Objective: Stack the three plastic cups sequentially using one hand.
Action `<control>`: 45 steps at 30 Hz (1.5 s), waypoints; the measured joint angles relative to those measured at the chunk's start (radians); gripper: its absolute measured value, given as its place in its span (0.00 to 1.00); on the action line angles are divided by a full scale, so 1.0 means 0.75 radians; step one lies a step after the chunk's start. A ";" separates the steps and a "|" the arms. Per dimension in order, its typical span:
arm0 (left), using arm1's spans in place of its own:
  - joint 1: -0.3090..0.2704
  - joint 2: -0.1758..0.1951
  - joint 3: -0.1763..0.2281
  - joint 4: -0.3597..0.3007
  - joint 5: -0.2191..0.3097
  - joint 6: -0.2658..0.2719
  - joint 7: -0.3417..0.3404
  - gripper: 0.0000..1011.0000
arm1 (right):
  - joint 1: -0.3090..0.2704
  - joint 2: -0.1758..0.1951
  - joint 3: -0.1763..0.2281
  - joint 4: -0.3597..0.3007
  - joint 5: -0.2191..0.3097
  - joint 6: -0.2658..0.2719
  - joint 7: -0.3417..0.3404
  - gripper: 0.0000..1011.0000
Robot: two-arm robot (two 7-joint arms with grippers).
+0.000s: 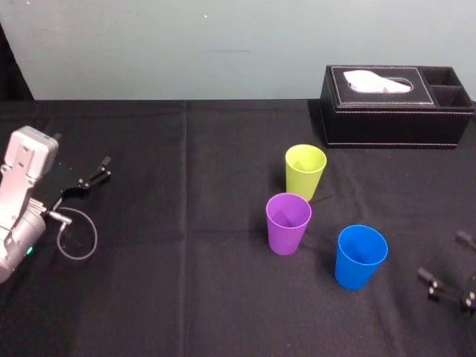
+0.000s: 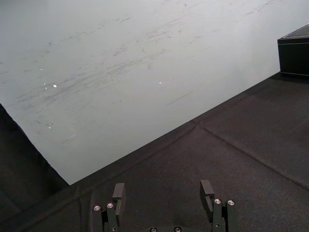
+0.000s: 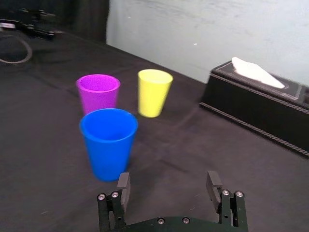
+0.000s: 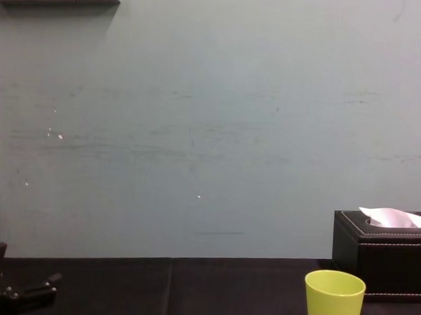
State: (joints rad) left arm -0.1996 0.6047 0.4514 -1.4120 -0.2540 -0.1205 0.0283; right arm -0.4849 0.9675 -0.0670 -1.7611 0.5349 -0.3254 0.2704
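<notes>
The yellow-green cup stands on the black surface, farthest from the robot and near the tissue box. The purple cup stands just in front of it. The blue cup stands nearest the robot, to the right. All three are upright, mouths up, and apart. The right claw is near the blue cup, on its right, spread wide and empty. The left claw is parked at the surface's far left, also wide and empty.
</notes>
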 joint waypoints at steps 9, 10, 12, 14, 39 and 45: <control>0.000 0.000 0.000 0.000 0.000 0.000 0.000 1.00 | -0.067 -0.038 -0.011 -0.033 0.023 -0.024 0.074 0.99; 0.000 0.000 0.000 0.000 0.000 0.000 0.000 1.00 | -0.067 -0.041 -0.014 -0.036 0.023 -0.024 0.078 0.99; 0.000 0.000 0.000 0.000 0.000 0.000 0.000 1.00 | -0.066 -0.053 -0.023 -0.045 0.020 -0.019 0.086 0.99; 0.000 0.000 0.000 0.000 0.000 0.000 0.000 1.00 | -0.065 -0.060 -0.028 -0.053 0.017 -0.013 0.090 0.99; 0.000 0.000 0.000 0.000 0.000 0.000 0.000 1.00 | 0.092 -0.252 -0.138 -0.054 -0.106 0.156 0.076 0.99; 0.000 0.000 0.000 0.000 0.000 0.000 0.000 1.00 | 0.118 -0.291 -0.147 -0.050 -0.140 0.180 0.066 0.99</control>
State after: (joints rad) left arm -0.1995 0.6047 0.4514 -1.4120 -0.2539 -0.1205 0.0283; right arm -0.3962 0.7490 -0.1776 -1.7986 0.4299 -0.1905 0.3197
